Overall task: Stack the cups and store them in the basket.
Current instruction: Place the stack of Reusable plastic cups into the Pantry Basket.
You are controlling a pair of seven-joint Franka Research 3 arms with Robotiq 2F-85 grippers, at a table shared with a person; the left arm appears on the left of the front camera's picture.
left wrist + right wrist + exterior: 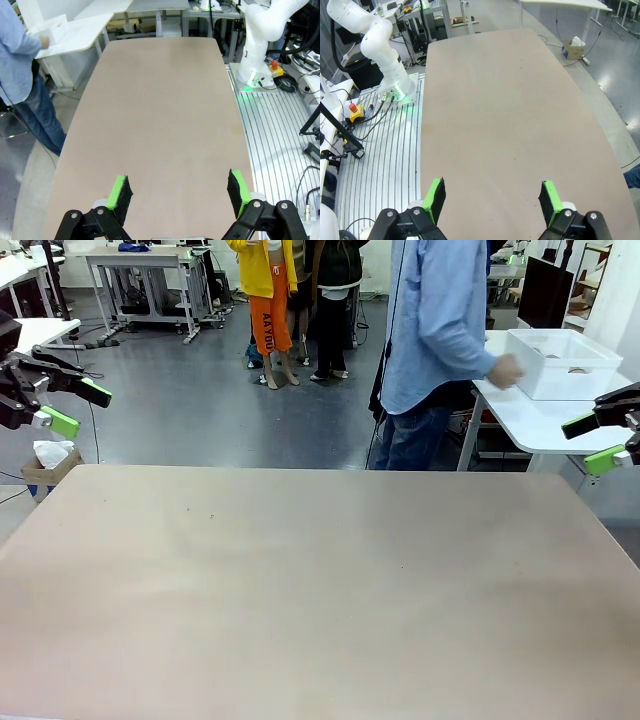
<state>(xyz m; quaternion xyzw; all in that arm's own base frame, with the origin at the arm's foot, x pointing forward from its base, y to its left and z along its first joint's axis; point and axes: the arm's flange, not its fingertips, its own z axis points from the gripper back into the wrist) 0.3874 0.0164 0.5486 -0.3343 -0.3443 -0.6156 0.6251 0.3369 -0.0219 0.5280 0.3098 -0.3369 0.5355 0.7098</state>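
White rectangular plastic basket (562,362) sits on the white side bench (540,420), person's hand (504,370) touching it.
Left gripper (72,406) and right gripper (592,442) wide open, empty; best wait for cups on the tan bench (320,580).

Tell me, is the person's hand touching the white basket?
Touching: in the front view the person's hand rests against the basket wall on the side table.

The surface (320,580) is plain matte beige. Both claws are black with bright green pads (120,192). The basket (560,360) is white.
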